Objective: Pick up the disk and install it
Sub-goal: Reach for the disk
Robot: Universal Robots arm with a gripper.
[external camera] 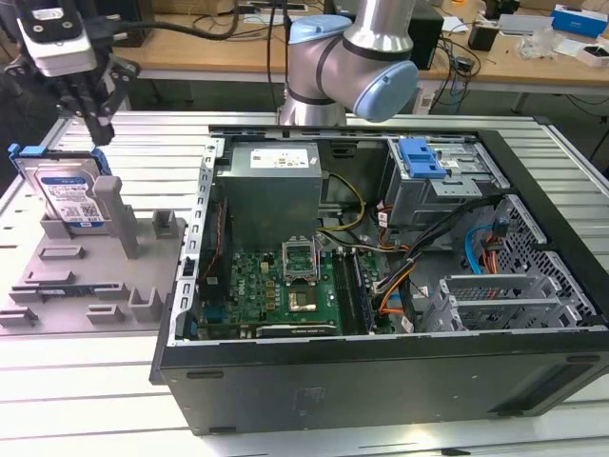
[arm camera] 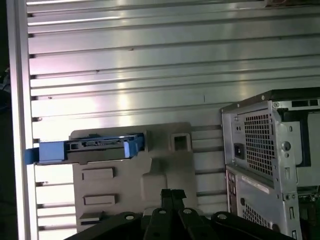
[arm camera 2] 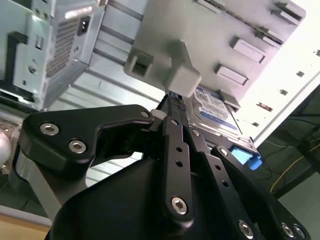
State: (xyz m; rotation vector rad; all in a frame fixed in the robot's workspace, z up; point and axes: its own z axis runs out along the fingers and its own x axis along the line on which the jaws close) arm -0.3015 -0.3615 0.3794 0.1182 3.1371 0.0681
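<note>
The disk (external camera: 68, 195) is a silver drive with a white-and-blue label in a blue carrier. It stands on edge in a slot of the grey holder plate (external camera: 105, 286), at the exterior view's left. My gripper (external camera: 98, 129) hangs just above the disk's top edge, shut and holding nothing. In the first wrist view the disk (arm camera: 92, 149) shows edge-on beyond my closed fingertips (arm camera: 172, 195). In the second wrist view the fingers (arm camera 2: 172, 107) meet near a grey post, with the disk's label (arm camera 2: 215, 107) behind them.
An open computer case (external camera: 381, 381) lies on the slatted aluminium table (external camera: 143, 133), to the right of the holder in the exterior view. Inside are a power supply (external camera: 271, 186), a motherboard (external camera: 285, 286), cables and a drive cage with a blue bracket (external camera: 422, 157).
</note>
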